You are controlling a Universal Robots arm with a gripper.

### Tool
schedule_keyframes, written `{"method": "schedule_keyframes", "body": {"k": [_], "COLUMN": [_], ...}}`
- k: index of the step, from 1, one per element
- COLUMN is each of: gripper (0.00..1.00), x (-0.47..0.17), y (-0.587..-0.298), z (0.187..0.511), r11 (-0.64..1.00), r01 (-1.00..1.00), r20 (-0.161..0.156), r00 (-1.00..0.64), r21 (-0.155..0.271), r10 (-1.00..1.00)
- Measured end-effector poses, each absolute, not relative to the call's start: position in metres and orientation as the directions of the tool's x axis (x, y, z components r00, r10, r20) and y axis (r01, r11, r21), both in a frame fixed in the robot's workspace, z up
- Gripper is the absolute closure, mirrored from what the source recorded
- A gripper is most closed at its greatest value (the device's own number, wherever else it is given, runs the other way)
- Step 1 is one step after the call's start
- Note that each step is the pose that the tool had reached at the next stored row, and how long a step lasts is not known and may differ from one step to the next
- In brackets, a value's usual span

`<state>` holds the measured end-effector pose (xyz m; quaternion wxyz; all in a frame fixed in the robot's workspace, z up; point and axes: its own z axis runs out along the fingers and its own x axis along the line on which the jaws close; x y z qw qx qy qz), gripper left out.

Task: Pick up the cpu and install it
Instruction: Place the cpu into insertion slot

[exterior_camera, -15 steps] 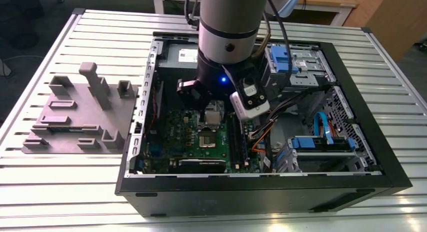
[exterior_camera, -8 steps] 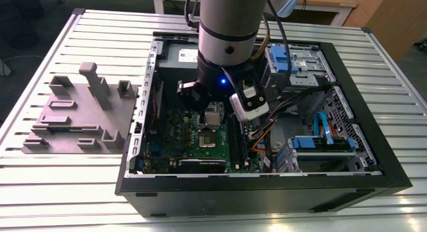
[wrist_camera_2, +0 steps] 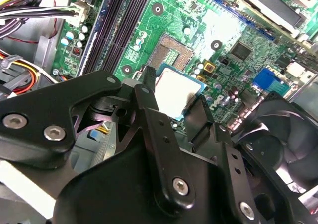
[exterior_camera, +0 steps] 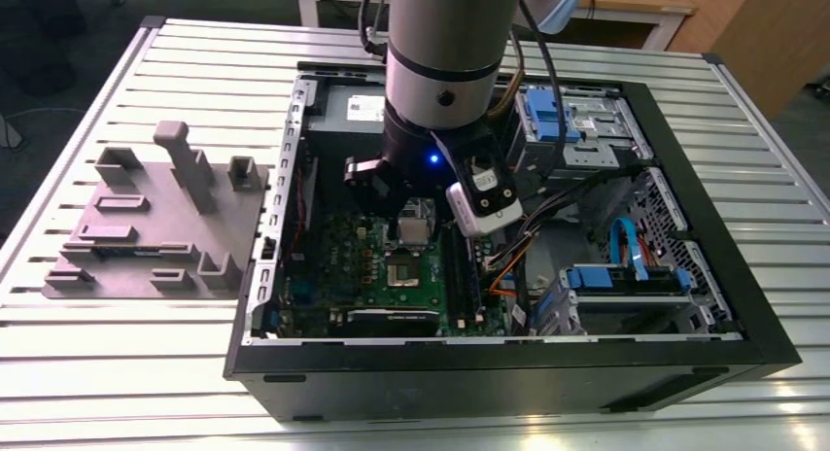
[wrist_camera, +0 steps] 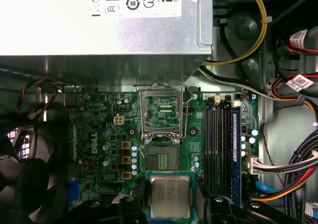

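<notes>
Your gripper (wrist_camera_2: 175, 99), jaws closed narrowly on the cpu (wrist_camera: 170, 196), holds it above the motherboard (wrist_camera: 99, 134), near the open socket (wrist_camera: 161, 159); likely risk: a tilted or offset descent bends socket pins or strikes the raised frame (wrist_camera: 163, 110)

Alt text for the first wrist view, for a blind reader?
The gripper holds the cpu by its sides, near the open socket on the green motherboard. The frame is flipped up; a grey power supply lies beyond.
</notes>
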<state>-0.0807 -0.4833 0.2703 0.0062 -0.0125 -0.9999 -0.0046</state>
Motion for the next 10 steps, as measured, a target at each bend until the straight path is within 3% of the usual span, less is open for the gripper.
{"method": "schedule_keyframes", "body": {"k": [10], "gripper": [0.53], "x": [-0.081], "y": [-0.478], "z": [0.26], "r11": [1.0], "r01": [0.025], "r20": [0.013], "r00": [-1.0], "r21": [0.009], "r10": [0.025]}}
